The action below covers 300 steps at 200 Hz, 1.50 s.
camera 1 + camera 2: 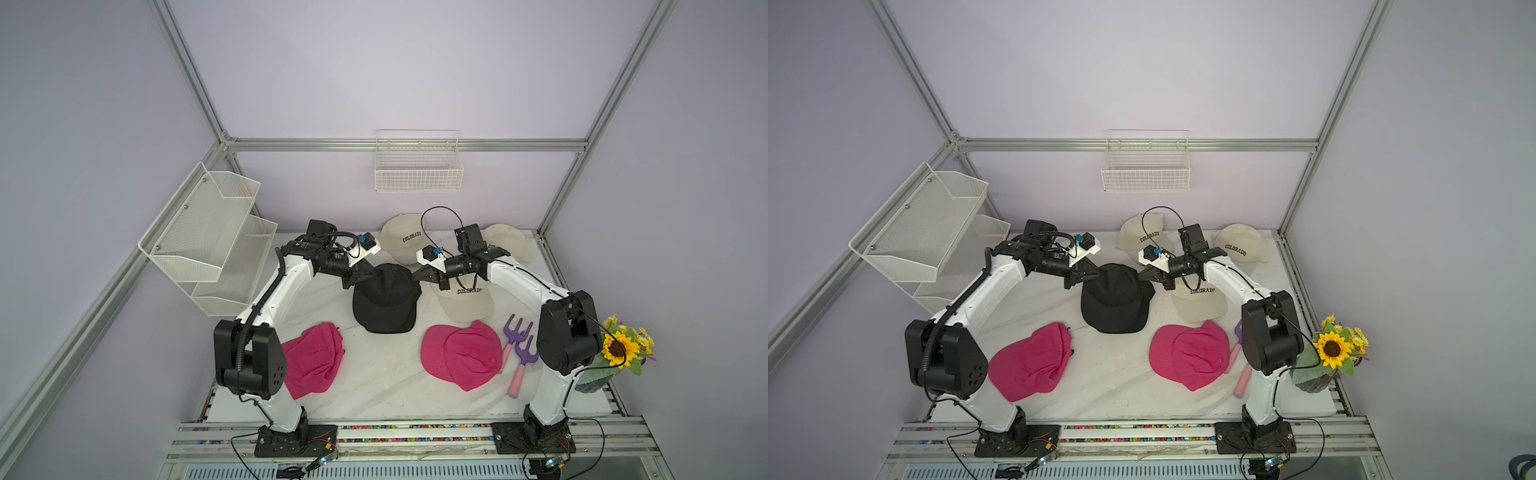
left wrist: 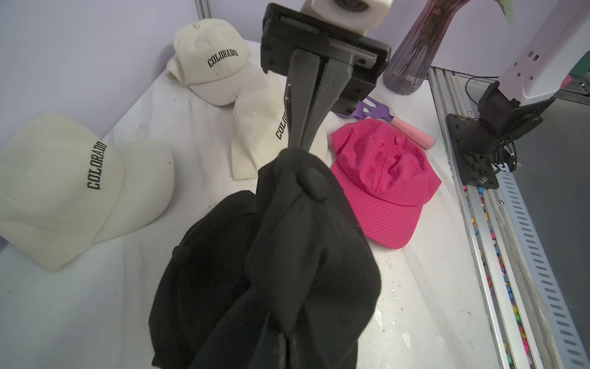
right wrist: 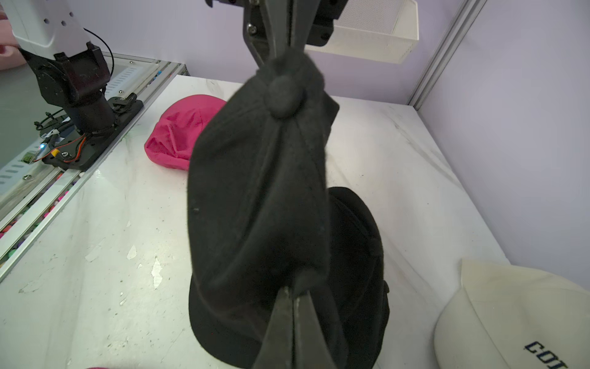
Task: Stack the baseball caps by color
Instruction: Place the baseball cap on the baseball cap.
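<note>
The table (image 1: pixel 374 386) holds pink caps (image 1: pixel 461 353) and cream caps (image 1: pixel 401 239), all lying loose and apart, none stacked. In the middle a black cap (image 3: pixel 255 191) hangs stretched over a second black cap (image 3: pixel 357 230) that lies flat. The left gripper (image 1: pixel 375 272) and right gripper (image 1: pixel 414 275) are each clamped on the hanging cap's crown, on opposite sides. The black stack looks half made. Next, I'd say, they should lower it squarely and then release together.

free: table (image 1: pixel 380 374) front-centre | flanks: left pink cap (image 1: pixel 313 361), right pink cap (image 1: pixel 461 353), rakes (image 1: pixel 517 336)
</note>
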### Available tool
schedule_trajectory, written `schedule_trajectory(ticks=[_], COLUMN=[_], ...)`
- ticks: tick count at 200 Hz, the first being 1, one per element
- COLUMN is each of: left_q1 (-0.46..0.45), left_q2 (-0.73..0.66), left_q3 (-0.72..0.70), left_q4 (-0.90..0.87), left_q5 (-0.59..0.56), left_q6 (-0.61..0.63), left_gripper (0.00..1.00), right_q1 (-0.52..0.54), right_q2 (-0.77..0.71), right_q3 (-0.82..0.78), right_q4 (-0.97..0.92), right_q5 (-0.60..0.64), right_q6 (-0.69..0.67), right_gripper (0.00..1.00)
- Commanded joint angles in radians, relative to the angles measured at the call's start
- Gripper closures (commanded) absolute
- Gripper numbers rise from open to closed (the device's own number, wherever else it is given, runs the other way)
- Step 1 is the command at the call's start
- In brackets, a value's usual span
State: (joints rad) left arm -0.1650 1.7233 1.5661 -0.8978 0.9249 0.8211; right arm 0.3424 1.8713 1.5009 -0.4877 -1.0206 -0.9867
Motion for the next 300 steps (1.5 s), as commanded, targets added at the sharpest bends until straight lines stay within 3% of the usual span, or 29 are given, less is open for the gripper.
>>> schedule_trajectory(ticks=[1, 44, 75, 128, 152, 172, 188, 200, 215, 251, 300], left_q1=[0.001, 0.005, 0.016, 0.016, 0.014, 0.015, 0.013, 0.012, 0.010, 0.010, 0.009], left_q2=[0.025, 0.125, 0.176, 0.226, 0.231, 0.244, 0.255, 0.255, 0.258, 0.280, 0.275], left_q3=[0.072, 0.159, 0.176, 0.151, 0.114, 0.100, 0.112, 0.113, 0.112, 0.126, 0.118], left_q4=[-0.124, -0.161, -0.142, -0.113, -0.044, 0.023, 0.023, 0.029, 0.043, 0.047, 0.044], left_q5=[0.084, 0.058, 0.021, 0.011, -0.038, -0.055, -0.044, -0.040, -0.043, -0.085, -0.056], left_q6=[0.138, 0.182, 0.177, 0.178, 0.140, 0.096, 0.094, 0.092, 0.087, 0.070, 0.077], left_gripper=[1.00, 1.00, 1.00, 1.00, 0.95, 0.95, 0.95, 0.95, 0.95, 0.96, 0.96], right_q1=[0.005, -0.019, -0.020, -0.019, -0.014, -0.003, 0.008, 0.041, 0.089, 0.257, 0.493], right_q2=[0.006, 0.047, 0.072, 0.036, -0.012, -0.095, -0.188, -0.259, -0.334, -0.494, -0.518], right_q3=[0.025, 0.072, 0.073, -0.019, -0.107, -0.201, -0.303, -0.377, -0.458, -0.666, -0.827], right_q4=[-0.061, -0.016, -0.016, 0.163, 0.340, 0.543, 0.737, 0.862, 0.922, 0.911, 0.940], right_q5=[0.032, 0.120, 0.135, 0.179, 0.257, 0.363, 0.514, 0.720, 0.870, 0.844, 0.937], right_q6=[-0.020, 0.077, 0.075, 0.200, 0.318, 0.441, 0.510, 0.537, 0.485, 0.280, 0.245], right_gripper=[1.00, 1.00, 1.00, 1.00, 1.00, 0.75, 0.64, 0.58, 0.53, 0.47, 0.46])
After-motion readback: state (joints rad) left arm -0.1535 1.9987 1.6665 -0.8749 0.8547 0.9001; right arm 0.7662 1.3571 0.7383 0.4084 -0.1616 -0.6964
